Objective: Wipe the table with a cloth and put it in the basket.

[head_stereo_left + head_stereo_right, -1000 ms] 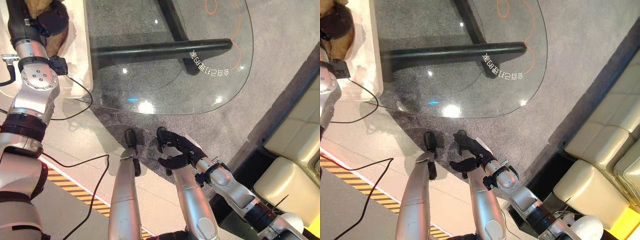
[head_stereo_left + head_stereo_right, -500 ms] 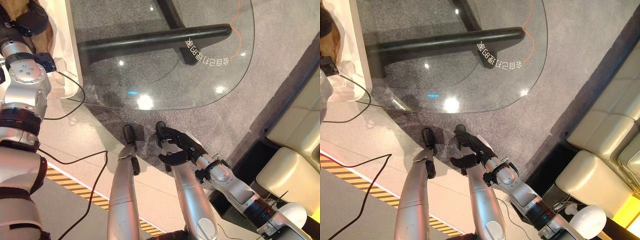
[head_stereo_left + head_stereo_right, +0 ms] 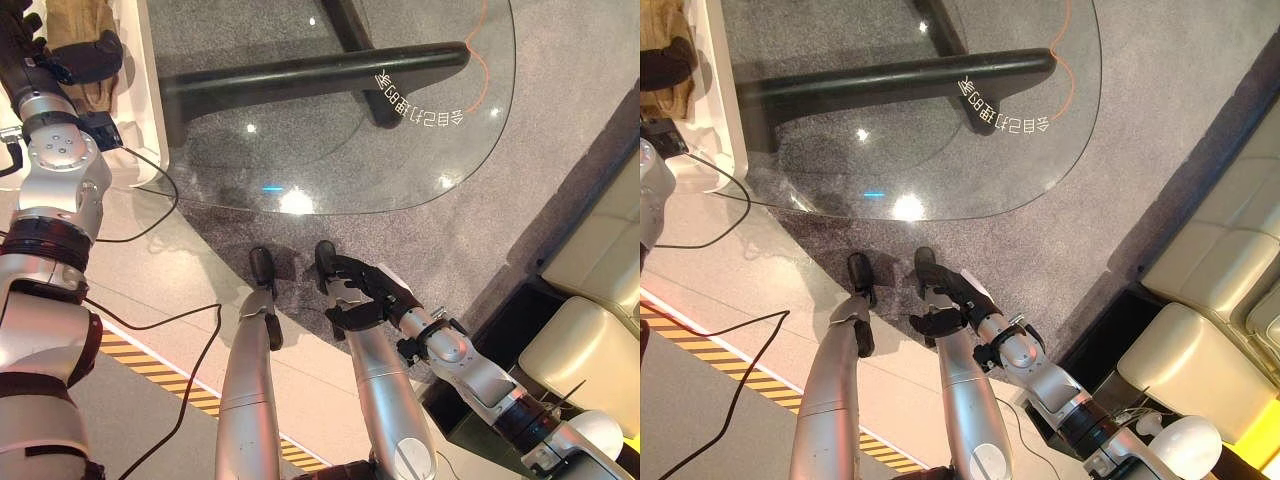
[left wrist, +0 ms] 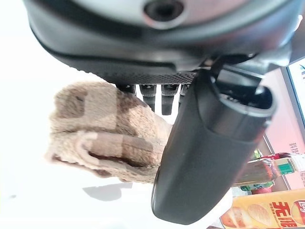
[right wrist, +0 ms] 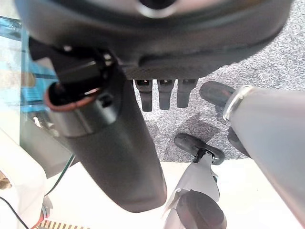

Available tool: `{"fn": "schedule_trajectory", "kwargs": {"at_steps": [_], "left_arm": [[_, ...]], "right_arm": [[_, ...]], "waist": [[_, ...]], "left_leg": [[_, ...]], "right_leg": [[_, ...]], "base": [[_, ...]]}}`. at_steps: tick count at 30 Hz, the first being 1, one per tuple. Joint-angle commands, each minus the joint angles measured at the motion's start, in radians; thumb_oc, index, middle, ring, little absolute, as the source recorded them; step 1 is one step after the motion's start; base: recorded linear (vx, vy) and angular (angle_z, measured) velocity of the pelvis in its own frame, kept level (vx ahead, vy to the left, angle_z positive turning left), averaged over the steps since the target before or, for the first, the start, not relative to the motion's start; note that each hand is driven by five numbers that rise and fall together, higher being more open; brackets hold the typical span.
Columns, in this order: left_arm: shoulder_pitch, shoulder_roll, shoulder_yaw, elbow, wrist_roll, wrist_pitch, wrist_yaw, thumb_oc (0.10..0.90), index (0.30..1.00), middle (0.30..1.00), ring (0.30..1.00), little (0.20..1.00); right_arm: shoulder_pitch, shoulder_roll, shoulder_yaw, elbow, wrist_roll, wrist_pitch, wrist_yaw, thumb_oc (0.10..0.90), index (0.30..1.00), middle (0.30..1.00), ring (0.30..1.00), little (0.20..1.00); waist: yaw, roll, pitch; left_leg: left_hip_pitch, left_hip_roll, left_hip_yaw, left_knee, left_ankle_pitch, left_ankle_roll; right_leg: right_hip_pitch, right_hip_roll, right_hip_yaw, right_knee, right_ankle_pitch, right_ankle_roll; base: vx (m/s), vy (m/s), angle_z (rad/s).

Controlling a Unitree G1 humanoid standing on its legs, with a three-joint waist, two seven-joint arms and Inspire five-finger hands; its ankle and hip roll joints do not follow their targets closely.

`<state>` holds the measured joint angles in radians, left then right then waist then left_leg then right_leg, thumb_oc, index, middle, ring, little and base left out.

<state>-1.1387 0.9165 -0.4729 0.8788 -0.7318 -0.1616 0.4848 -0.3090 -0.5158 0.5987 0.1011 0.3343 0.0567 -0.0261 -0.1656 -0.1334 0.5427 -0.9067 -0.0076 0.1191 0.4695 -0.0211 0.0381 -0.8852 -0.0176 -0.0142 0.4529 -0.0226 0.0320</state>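
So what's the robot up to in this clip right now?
The left robot hand has opened to let go of a tan cloth over a white surface beside the glass table. The right robot hand hangs low by the grey carpet with relaxed fingers, holding nothing. I can't make out a basket for sure.

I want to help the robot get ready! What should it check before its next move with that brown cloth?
1. Cloth held by left hand: no, the hand has opened to let it go.
2. Right hand free: ok, open, holding nothing, low beside the glass table.
3. Cloth over the white surface: ok.
4. Wiping finished: cannot tell.
5. Where the basket is: cannot tell.
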Motion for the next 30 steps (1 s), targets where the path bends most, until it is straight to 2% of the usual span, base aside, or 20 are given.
{"fn": "schedule_trajectory", "kwargs": {"at_steps": [1, 8, 14, 15, 16, 19, 23, 26, 29, 30], "left_arm": [[0.057, 0.017, 0.118, -0.086, 0.049, -0.113, 0.013, 0.800, 0.900, 0.900, 0.900, 0.900], [0.216, 0.026, 0.247, -0.190, 0.039, -0.168, 0.018, 0.800, 0.900, 0.900, 0.900, 0.900], [0.313, 0.030, 0.335, -0.275, 0.032, -0.198, 0.018, 0.800, 0.900, 0.900, 0.900, 0.900], [0.323, 0.028, 0.350, -0.291, 0.040, -0.200, 0.016, 0.800, 0.900, 0.900, 0.900, 0.900], [0.338, 0.025, 0.363, -0.304, 0.047, -0.202, 0.014, 0.800, 0.900, 0.900, 0.900, 0.900], [0.460, -0.024, 0.430, -0.397, 0.090, -0.217, -0.018, 0.800, 0.900, 0.900, 0.900, 0.900], [0.569, -0.079, 0.472, -0.492, 0.138, -0.205, -0.045, 0.800, 0.900, 0.900, 0.900, 0.900], [0.739, -0.186, 0.504, -0.641, 0.158, -0.173, -0.082, 0.800, 0.900, 0.900, 0.900, 0.900], [0.828, -0.253, 0.505, -0.702, 0.165, -0.131, -0.110, 0.800, 0.900, 0.900, 0.900, 0.900], [0.892, -0.305, 0.488, -0.724, 0.159, -0.115, -0.122, 0.800, 0.900, 0.900, 0.900, 0.900]], "right_arm": [[0.099, -0.053, -0.039, -0.138, -0.017, -0.020, -0.002, 0.800, 0.900, 0.900, 0.900, 0.900], [0.155, -0.050, -0.075, -0.164, -0.053, -0.021, 0.004, 0.800, 0.900, 0.900, 0.900, 0.900], [0.190, -0.045, -0.102, -0.179, -0.065, -0.019, 0.006, 0.800, 0.900, 0.900, 0.900, 0.900], [0.188, -0.045, -0.109, -0.182, -0.067, -0.018, 0.005, 0.800, 0.900, 0.900, 0.900, 0.900], [0.191, -0.043, -0.111, -0.182, -0.069, -0.017, 0.005, 0.800, 0.900, 0.900, 0.900, 0.900], [0.222, -0.024, -0.130, -0.184, -0.088, -0.006, 0.006, 0.800, 0.900, 0.900, 0.900, 0.900], [0.243, -0.004, -0.147, -0.164, -0.092, -0.004, 0.016, 0.800, 0.900, 0.900, 0.900, 0.900], [0.272, 0.033, -0.171, -0.094, -0.095, -0.021, 0.033, 0.800, 0.900, 0.900, 0.900, 0.900], [0.284, 0.056, -0.181, -0.037, -0.098, -0.033, 0.043, 0.800, 0.900, 0.900, 0.900, 0.900], [0.289, 0.069, -0.187, 0.014, -0.095, -0.046, 0.051, 0.800, 0.900, 0.900, 0.900, 0.900]], "waist": [[0.023, 0.067, -0.023], [0.047, 0.092, -0.023], [0.068, 0.100, -0.023], [0.067, 0.099, -0.023], [0.069, 0.099, -0.023], [0.091, 0.104, -0.023], [0.107, 0.105, -0.023], [0.133, 0.105, -0.023], [0.149, 0.107, -0.023], [0.161, 0.108, -0.023]], "left_leg": [[0.098, -0.042, 0.009, -0.024, -0.089, 0.047], [0.155, -0.045, 0.007, -0.030, -0.087, 0.044], [0.193, -0.047, -0.005, -0.029, -0.084, 0.040], [0.174, -0.048, 0.006, -0.033, -0.055, 0.044], [0.177, -0.049, 0.004, -0.035, -0.053, 0.044], [0.208, -0.053, -0.011, -0.034, -0.051, 0.040], [0.239, -0.054, -0.022, -0.041, -0.048, 0.036], [0.309, -0.064, -0.050, -0.073, -0.033, 0.029], [0.356, -0.069, -0.067, -0.096, -0.022, 0.022], [0.398, -0.072, -0.079, -0.115, -0.012, 0.016]], "right_leg": [[0.031, 0.008, -0.003, -0.109, 0.110, 0.030], [0.089, 0.005, -0.006, -0.090, 0.073, 0.018], [0.139, 0.001, -0.015, -0.077, 0.046, 0.008], [0.123, -0.004, -0.022, -0.085, 0.070, 0.000], [0.126, -0.004, -0.024, -0.084, 0.069, -0.001], [0.166, -0.005, -0.034, -0.073, 0.047, -0.008], [0.200, -0.004, -0.041, -0.067, 0.030, -0.012], [0.274, -0.005, -0.050, -0.079, 0.016, -0.015], [0.323, -0.007, -0.057, -0.090, 0.010, -0.015], [0.370, -0.012, -0.065, -0.105, 0.007, -0.016]], "base": [[0.00, 0.000, 0.00], [0.01, -0.013, -0.01], [0.00, -0.050, 0.07], [-0.06, -0.069, 0.12], [-0.05, -0.080, 0.12], [0.02, -0.072, 0.05], [0.01, -0.067, 0.03], [0.00, -0.109, 0.00], [0.00, -0.089, 0.01], [0.00, -0.070, -0.01]]}}
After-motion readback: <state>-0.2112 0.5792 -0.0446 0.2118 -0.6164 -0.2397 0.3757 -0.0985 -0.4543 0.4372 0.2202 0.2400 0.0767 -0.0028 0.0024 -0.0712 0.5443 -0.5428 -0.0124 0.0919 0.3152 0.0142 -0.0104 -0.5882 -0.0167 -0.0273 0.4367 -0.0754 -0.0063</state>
